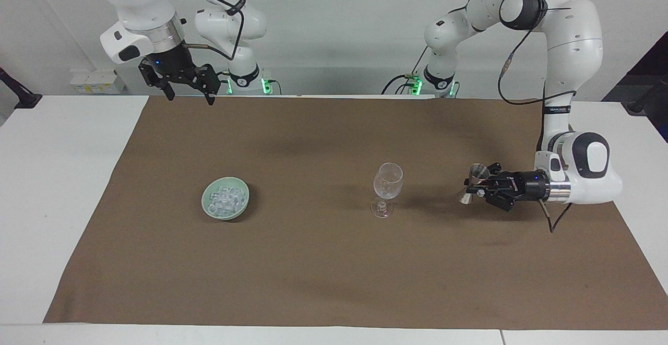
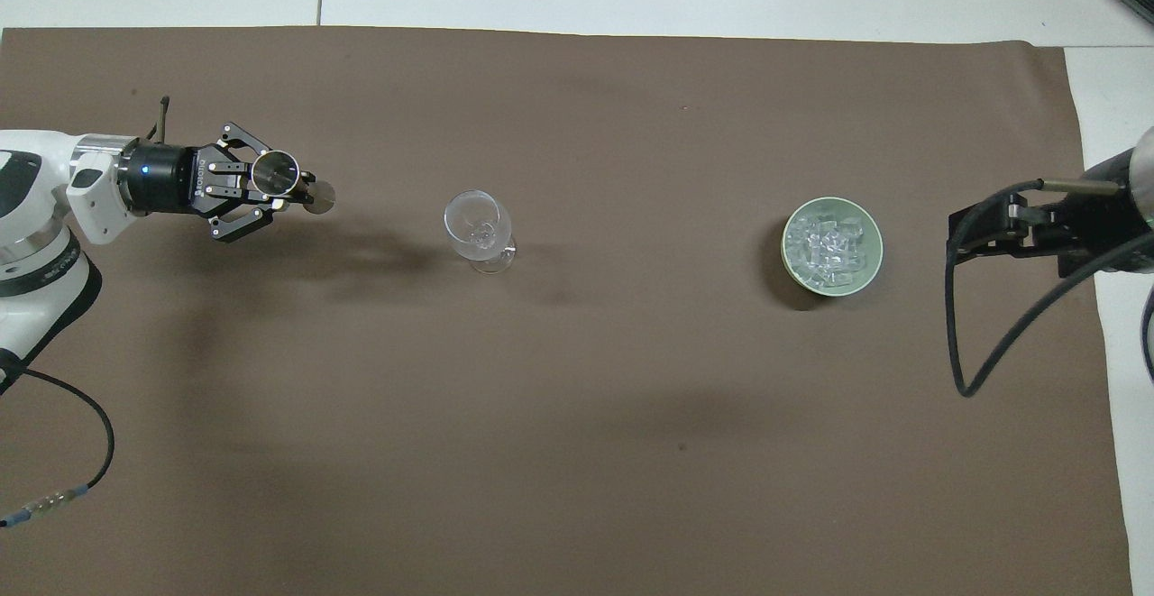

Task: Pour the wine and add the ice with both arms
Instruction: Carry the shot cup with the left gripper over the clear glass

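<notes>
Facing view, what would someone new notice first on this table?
Probably the left gripper, shut on a small metal jigger held above the brown cloth at the left arm's end, beside the empty stemmed glass at the middle. Next, the pale green bowl heaped with ice toward the right arm's end, while the right gripper waits open, raised high over that end of the cloth.

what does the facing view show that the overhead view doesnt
Only the facing view shows both arms' bases, the right gripper open and waiting, raised high over the cloth near the bowl's end, and the jigger lifted off the cloth with its hourglass side.

Only the overhead view looks straight down into the jigger's open cup.

Both show the left gripper shut on the jigger, the empty wine glass mid-table, and the ice heaped in the green bowl.
</notes>
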{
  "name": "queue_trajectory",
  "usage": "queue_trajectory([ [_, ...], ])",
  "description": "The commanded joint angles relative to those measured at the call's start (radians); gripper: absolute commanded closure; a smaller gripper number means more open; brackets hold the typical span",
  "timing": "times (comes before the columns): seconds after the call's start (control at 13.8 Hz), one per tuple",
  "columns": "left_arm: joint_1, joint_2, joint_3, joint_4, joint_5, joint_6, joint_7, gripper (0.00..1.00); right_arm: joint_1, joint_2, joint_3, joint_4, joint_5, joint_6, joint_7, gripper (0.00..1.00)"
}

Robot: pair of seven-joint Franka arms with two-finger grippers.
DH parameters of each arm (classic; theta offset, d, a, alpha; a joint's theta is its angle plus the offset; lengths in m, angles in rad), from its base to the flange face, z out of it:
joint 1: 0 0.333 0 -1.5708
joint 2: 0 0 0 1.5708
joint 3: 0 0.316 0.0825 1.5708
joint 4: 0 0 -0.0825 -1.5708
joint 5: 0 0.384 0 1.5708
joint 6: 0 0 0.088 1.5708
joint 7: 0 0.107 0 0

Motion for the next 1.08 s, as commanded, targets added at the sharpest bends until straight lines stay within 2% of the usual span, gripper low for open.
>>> queue_trajectory([
  [0.0, -0.030, -0.094, 0.019, -0.040, 0.010, 0.026, -0.080, 1.00, -0.011, 0.009, 0.003, 0.016, 0.021, -0.007, -0.019, 0.00],
  [0.36, -0.101, -0.208, 0.019, -0.086, 0.021, 0.135, -0.143, 1.00, -0.011, 0.009, 0.003, 0.016, 0.021, -0.007, -0.019, 0.00],
  [0.58, -0.151, -0.240, 0.019, -0.095, 0.027, 0.202, -0.177, 1.00, -0.012, 0.009, 0.003, 0.016, 0.022, -0.007, -0.019, 0.00],
  [0.87, -0.171, -0.240, 0.019, -0.103, 0.030, 0.210, -0.200, 1.00, -0.012, 0.009, 0.003, 0.016, 0.021, -0.007, -0.019, 0.00],
  [1.01, -0.173, -0.263, 0.022, -0.124, 0.055, 0.212, -0.220, 1.00, -0.012, 0.009, 0.003, 0.016, 0.021, -0.007, -0.019, 0.00],
])
